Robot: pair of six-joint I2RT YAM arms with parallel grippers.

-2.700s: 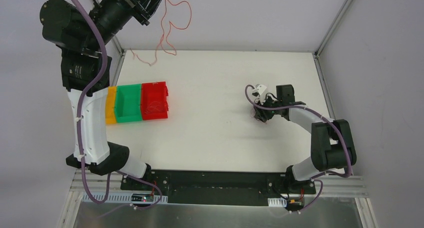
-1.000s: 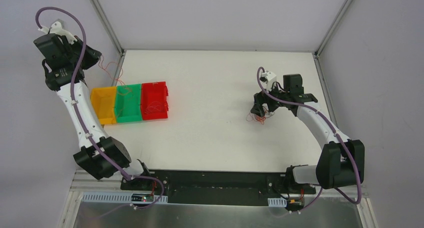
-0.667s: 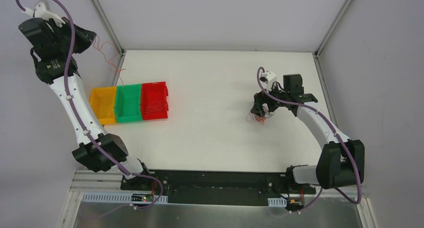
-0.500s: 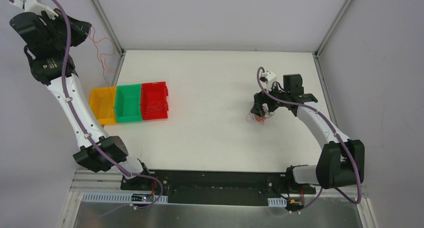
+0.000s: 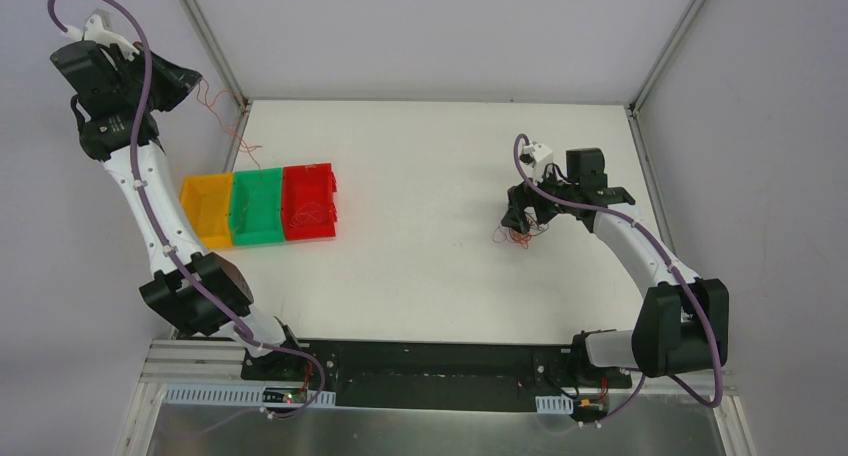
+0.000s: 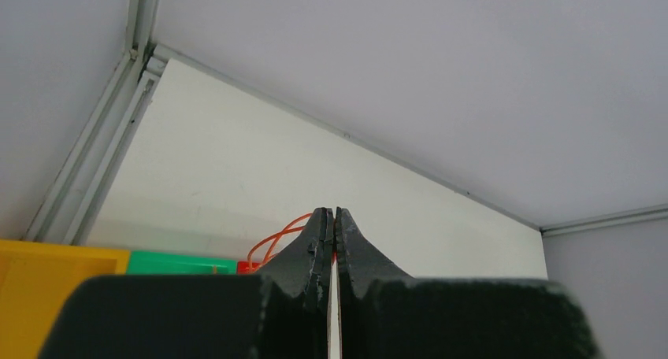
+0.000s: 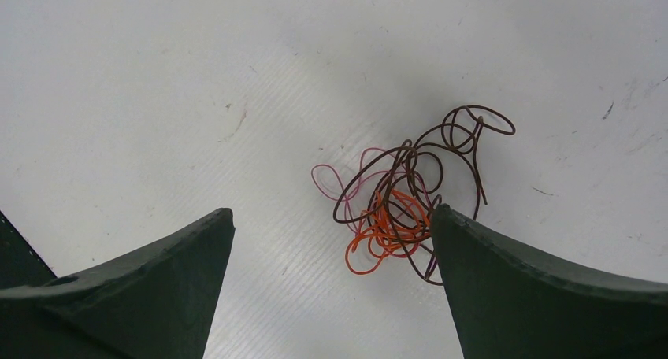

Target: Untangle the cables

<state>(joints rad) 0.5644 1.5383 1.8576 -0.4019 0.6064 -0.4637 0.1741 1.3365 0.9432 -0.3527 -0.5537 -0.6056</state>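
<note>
Left gripper [image 6: 332, 217] hangs high behind the yellow, green and red plastic bins [image 5: 255, 212], jaws clamped on a dangling thin red wire [image 6: 276, 237]. Right gripper [image 7: 332, 213] stoops far right of them, jaws apart over a curly brown-orange-pink wire tangle [image 7: 398, 201].

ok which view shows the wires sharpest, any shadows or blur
Right wrist: clump sharp, faint soft shadow behind it. Left wrist: shut fingers dark and close, orange wire a bit soft. Top: even light, both barely resolved.
</note>
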